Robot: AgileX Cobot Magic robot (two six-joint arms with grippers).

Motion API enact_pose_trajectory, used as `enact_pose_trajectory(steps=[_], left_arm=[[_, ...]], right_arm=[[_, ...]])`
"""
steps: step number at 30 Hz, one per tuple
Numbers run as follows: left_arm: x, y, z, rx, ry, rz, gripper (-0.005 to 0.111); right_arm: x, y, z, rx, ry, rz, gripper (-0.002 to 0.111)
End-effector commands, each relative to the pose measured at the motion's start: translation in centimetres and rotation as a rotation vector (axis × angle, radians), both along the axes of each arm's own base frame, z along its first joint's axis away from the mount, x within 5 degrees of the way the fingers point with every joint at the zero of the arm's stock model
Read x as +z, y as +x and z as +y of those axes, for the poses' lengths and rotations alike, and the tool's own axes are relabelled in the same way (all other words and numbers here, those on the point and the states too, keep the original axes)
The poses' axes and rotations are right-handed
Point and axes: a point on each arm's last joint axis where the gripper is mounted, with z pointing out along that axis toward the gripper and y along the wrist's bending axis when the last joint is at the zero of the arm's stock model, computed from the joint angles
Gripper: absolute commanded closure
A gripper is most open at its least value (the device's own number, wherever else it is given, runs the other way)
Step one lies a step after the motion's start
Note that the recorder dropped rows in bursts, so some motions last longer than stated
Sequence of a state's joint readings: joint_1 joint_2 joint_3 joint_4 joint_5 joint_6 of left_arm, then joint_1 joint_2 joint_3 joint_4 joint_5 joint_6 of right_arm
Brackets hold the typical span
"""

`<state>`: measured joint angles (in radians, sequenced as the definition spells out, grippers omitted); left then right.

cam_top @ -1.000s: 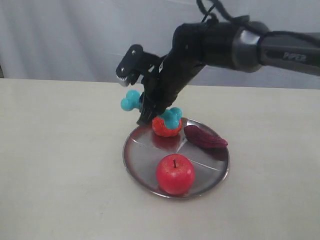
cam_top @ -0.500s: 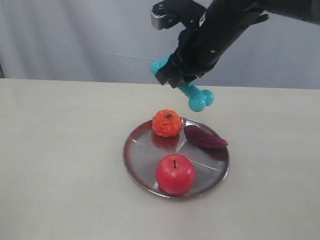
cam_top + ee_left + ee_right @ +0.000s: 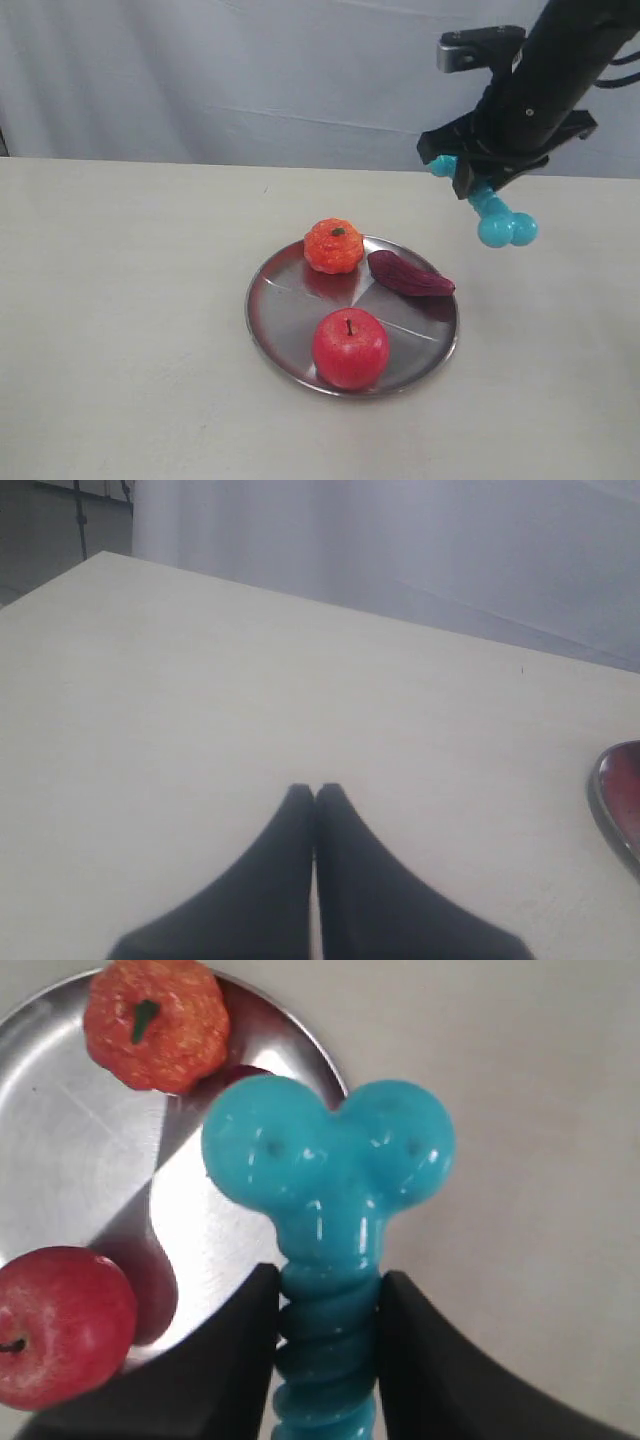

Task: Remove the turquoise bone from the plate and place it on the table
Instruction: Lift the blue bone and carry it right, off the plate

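The turquoise bone [image 3: 497, 214] hangs in the air to the right of the plate [image 3: 282, 318], high above the cream table [image 3: 130, 300]. My right gripper [image 3: 479, 186] is shut on its ribbed shaft, one knobbed end pointing down. In the right wrist view the bone [image 3: 330, 1180] sits between the two black fingers [image 3: 240, 1350], with the plate [image 3: 70, 1160] below and to one side. My left gripper [image 3: 315, 792] is shut with nothing in it, well above bare table; the exterior view does not show it.
On the plate lie a red apple [image 3: 350, 347], an orange pumpkin-like toy [image 3: 334, 246] and a dark purple vegetable [image 3: 410, 274]. A grey curtain hangs behind the table. In the left wrist view the plate's rim [image 3: 612, 802] shows at the edge.
My right arm has lifted the bone off the plate and carried it up and to the right, from above the orange toy to beyond the plate's right rim.
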<state>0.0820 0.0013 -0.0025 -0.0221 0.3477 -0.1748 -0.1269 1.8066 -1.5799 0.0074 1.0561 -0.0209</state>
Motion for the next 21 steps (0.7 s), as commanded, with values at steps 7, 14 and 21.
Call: enact_pose_trajectory(steps=[7, 14, 21], left_arm=[[0.0, 0.0, 0.0, 0.002, -0.001, -0.004, 0.107], [0.0, 0.0, 0.0, 0.002, -0.001, -0.004, 0.107], [0.0, 0.0, 0.0, 0.002, -0.001, -0.004, 0.107]], right_arm=[[-5.7, -1.5, -3.6, -0.193, 0.013, -0.065, 0.109], [-8.3, -2.2, -5.0, -0.229, -0.037, -0.108, 0.109], [-11.7, -1.5, -5.3, -0.224, -0.04, -0.035, 0.109]])
